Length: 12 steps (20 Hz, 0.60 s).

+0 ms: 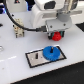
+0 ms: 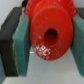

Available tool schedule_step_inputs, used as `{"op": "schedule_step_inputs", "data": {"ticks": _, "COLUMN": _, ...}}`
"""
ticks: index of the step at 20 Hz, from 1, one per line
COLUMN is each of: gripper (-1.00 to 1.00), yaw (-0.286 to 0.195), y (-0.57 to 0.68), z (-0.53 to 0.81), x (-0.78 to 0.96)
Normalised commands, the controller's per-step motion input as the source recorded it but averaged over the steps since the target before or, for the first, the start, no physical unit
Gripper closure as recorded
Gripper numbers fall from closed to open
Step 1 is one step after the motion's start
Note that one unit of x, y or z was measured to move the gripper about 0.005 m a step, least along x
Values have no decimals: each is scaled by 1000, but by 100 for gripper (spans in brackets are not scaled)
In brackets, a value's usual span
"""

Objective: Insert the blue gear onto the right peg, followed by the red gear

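In the exterior view the blue gear (image 1: 51, 52) lies flat on the black-framed pale plate (image 1: 35, 58) near the table's front. The right peg shows through that gear's centre hole. Above and just behind the plate hangs my gripper (image 1: 58, 36), shut on the red gear (image 1: 58, 36), which shows as a small red lump below the hand. The wrist view is filled by the red gear (image 2: 50, 34) with its dark centre hole, squeezed between two teal pads (image 2: 22, 45).
A black cable (image 1: 27, 26) loops across the white table (image 1: 15, 67) behind the plate. A small pale fixture (image 1: 18, 32) stands at the exterior view's left, with dark equipment along the back edge.
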Motion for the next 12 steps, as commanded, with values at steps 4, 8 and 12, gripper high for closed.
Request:
{"op": "schedule_step_inputs", "data": {"ticks": 4, "gripper": 100, "yaw": 0, "y": 17, "z": 602, "x": 268}}
{"op": "schedule_step_inputs", "data": {"ticks": 8, "gripper": 100, "yaw": 0, "y": -6, "z": 571, "x": 454}}
{"op": "schedule_step_inputs", "data": {"ticks": 12, "gripper": 100, "yaw": 0, "y": -77, "z": 487, "x": 613}}
